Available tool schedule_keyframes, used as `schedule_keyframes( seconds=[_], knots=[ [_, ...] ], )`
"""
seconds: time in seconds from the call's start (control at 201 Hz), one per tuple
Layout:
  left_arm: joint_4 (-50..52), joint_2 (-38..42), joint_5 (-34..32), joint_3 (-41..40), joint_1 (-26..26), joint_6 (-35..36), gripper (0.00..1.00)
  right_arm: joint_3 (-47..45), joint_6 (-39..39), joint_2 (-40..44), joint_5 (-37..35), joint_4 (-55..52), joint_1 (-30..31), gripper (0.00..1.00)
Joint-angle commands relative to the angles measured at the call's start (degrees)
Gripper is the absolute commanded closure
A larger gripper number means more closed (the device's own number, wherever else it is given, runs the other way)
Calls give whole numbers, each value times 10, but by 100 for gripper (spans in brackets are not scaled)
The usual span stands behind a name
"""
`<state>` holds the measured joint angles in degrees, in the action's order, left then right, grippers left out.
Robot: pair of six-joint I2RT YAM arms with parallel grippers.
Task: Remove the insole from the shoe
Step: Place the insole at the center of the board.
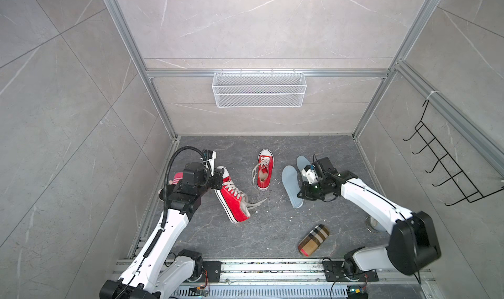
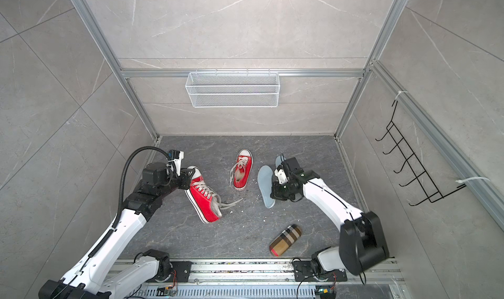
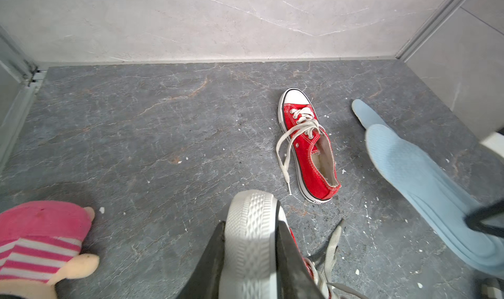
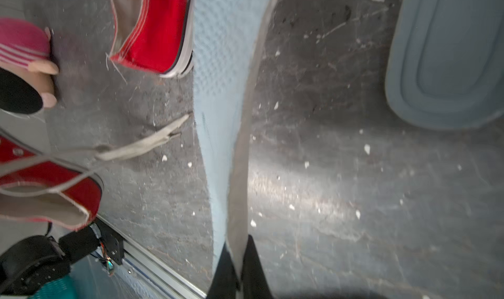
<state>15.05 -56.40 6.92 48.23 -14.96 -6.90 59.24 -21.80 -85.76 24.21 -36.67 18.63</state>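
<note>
1. Clamped with the left end effector on the white rubber toe cap of the red canvas lace-up sneaker, at the left of the dark grey stone-look counter, heel pointing near and right.
2. Pinched with the right end effector, jaws almost flat together, on the near end of the pale blue foam insole.
3. Already out of that sneaker and well to its right, with the long axis running from the grip toward the far side. Just left of a second pale blue insole; cannot tell whether the far tip touches the counter.
4. Nearer by far for the right arm, so likely only lowering and letting go remain.
5. No brand or writing legible; the tag on the second red sneaker is too small to read.
</note>
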Motion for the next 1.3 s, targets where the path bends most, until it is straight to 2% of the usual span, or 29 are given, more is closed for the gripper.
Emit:
schedule_keyframes(
  seconds=[0.0, 0.204, 0.558, 0.723, 0.828, 0.902, 0.992, 1.122, 1.291],
  knots=[
    [-27, -5, 56, 29, 3, 6, 100, 32, 24, -62, 74, 55, -36, 100],
    [-37, -15, 67, 29, 8, 6, 100, 63, 41, -150, 124, 65, -64, 100],
    [-42, -23, 91, 29, 10, 3, 100, 79, 29, -237, 132, 103, -97, 100],
    [-40, -23, 91, 28, 11, 2, 100, 73, 15, -252, 136, 122, -106, 100],
    [-38, -35, 102, 32, 13, 3, 100, 69, 16, -251, 154, 135, -109, 84],
    [-31, -60, 143, 44, 23, 2, 100, 61, 14, -245, 176, 140, -113, 74],
    [-20, -103, 181, 66, 34, 2, 100, 37, 11, -213, 164, 149, -118, 63],
    [-44, -144, 216, 84, 60, 13, 100, -5, 14, -124, 116, 138, -118, 48],
    [-107, -229, 339, 131, 102, 48, 100, -66, 24, 26, 53, 131, -120, 37]
  ],
)
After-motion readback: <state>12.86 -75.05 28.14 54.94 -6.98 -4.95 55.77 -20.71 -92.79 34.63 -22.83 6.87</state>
